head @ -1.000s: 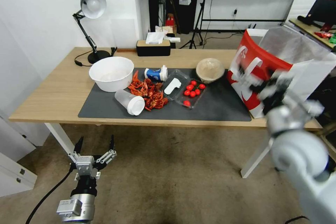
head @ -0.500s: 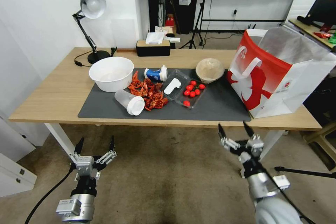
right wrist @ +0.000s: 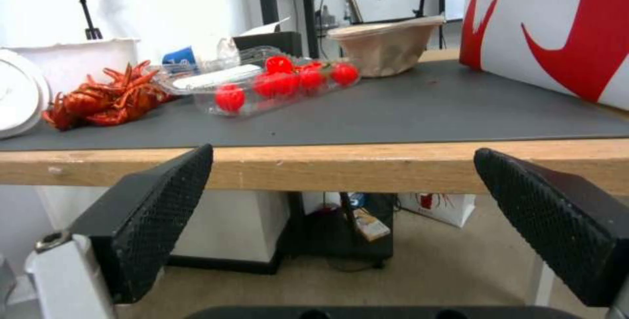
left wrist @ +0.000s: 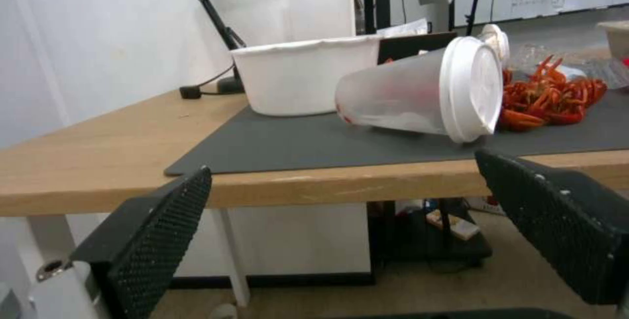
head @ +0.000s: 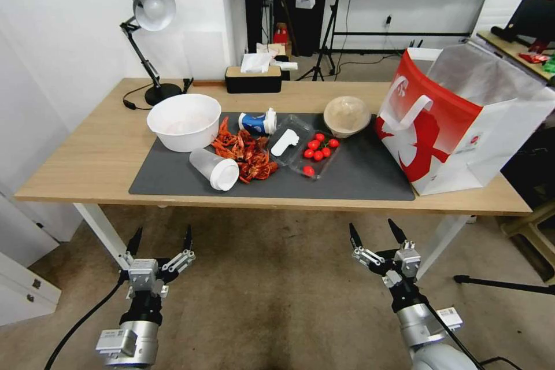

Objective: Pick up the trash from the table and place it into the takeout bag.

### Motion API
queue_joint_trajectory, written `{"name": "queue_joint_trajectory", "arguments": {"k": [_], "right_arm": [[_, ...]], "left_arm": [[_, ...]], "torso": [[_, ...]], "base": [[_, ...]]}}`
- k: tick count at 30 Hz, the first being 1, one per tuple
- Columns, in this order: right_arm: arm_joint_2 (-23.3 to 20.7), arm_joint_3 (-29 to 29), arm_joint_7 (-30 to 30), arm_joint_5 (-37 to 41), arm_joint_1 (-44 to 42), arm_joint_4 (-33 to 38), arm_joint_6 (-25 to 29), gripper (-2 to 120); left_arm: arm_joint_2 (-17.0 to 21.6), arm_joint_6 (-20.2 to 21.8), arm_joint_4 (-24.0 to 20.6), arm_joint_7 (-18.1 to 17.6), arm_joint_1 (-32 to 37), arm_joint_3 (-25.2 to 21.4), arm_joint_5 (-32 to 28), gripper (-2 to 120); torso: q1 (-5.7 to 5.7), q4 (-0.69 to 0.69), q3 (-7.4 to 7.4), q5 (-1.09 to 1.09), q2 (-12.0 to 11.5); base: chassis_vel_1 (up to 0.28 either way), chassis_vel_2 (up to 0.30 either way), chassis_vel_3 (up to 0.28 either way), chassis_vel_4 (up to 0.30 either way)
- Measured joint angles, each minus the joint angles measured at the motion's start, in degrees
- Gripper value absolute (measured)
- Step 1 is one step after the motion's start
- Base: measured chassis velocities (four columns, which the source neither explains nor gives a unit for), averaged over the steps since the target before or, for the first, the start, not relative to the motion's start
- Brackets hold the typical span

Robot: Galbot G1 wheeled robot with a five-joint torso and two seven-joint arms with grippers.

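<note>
Trash sits on the dark mat of the table (head: 87, 156): translucent white-lidded cup (head: 215, 169) on its side near the front edge, blue-white paper cup (head: 258, 122) tipped behind the red crawfish shells (head: 245, 153), clear tray of tomatoes (head: 306, 151), tan lidded bowl (head: 347, 115). Takeout bag (head: 462, 121) stands open at the table's right end. Left gripper (head: 161, 245) and right gripper (head: 374, 237) hang below the table edge, fingers spread wide, holding nothing. Risk: the tipped cups roll off when nudged; loose shells scatter.
</note>
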Motion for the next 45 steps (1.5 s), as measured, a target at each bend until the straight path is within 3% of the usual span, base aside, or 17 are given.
{"name": "queue_joint_trajectory", "arguments": {"k": [18, 26, 31, 37, 45], "right_arm": [[-0.1, 0.3, 0.0, 0.0, -0.1, 0.8, -0.4, 100], [-0.5, -0.1, 0.4, 0.3, 0.2, 4.3, -2.9, 100], [-0.5, -2.8, 3.3, 1.6, 4.4, 8.3, -9.2, 100], [0.8, -9.8, 8.7, 2.1, 16.3, 9.7, -17.1, 100], [1.7, -16.6, 16.4, 4.5, 32.5, 6.4, -26.8, 100]], "left_arm": [[0.0, 0.1, 0.1, 0.3, -0.5, 0.1, 0.1, 100], [0.1, 0.1, 0.3, 0.3, -0.5, 0.2, 0.1, 100], [0.0, 0.1, 0.4, 0.3, -0.8, 0.2, 0.2, 100], [-0.3, 0.1, 0.7, 0.3, -1.1, 0.7, 0.7, 100], [-0.7, 0.1, 0.6, 0.3, -0.9, 1.2, 2.0, 100]], "torso": [[0.00, -0.01, 0.00, 0.00, 0.0], [0.00, -0.01, 0.00, 0.00, 0.0], [0.02, -0.01, 0.00, -0.01, 0.0], [0.02, -0.01, 0.01, 0.01, 0.0], [0.02, 0.00, 0.01, 0.01, 0.0]], "base": [[0.000, 0.000, 0.000, 0.000], [0.000, 0.000, 0.000, 0.000], [0.000, 0.000, 0.000, 0.000], [0.000, 0.000, 0.000, 0.000], [0.000, 0.000, 0.000, 0.000]]}}
